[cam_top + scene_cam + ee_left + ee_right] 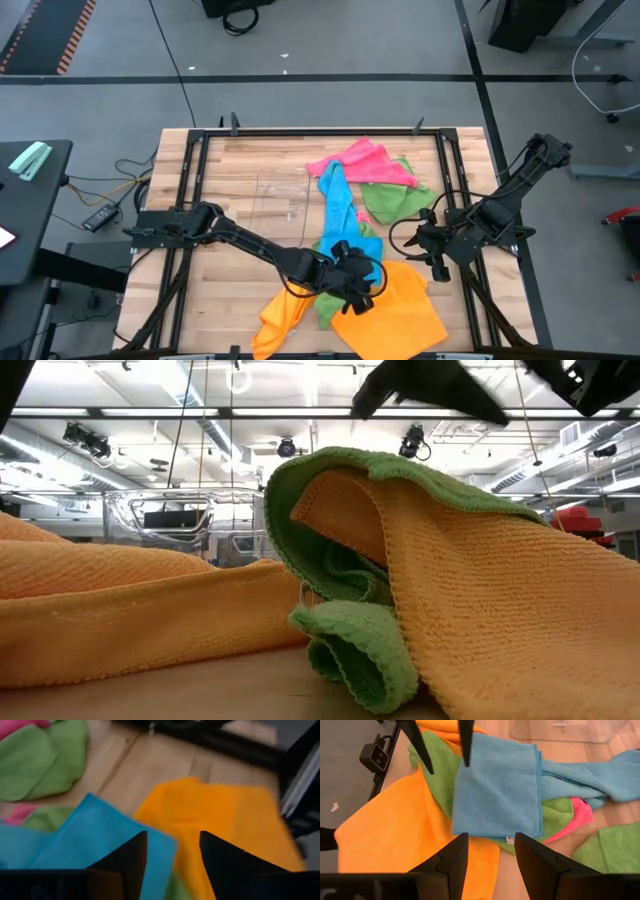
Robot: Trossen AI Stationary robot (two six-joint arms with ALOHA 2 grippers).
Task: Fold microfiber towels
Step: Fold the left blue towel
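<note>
While the left gripper (362, 290) hangs with fingers spread just over the folded blue towel (497, 785), it holds nothing, and the towels lie piled on the tabletop (230, 210). The orange towel (395, 310) hangs near the front edge, so a tug could slide it off. Grabbing two layers could undo the blue fold. The right gripper (430, 255) waits beside the pile, fingers apart and empty. A small tag shows, too tiny to read.

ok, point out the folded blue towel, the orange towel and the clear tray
folded blue towel (497, 787): right wrist view, middle of its flat top face
orange towel (400, 305): high view, centre of the big spread part
clear tray (281, 196): high view, its transparent floor
</note>
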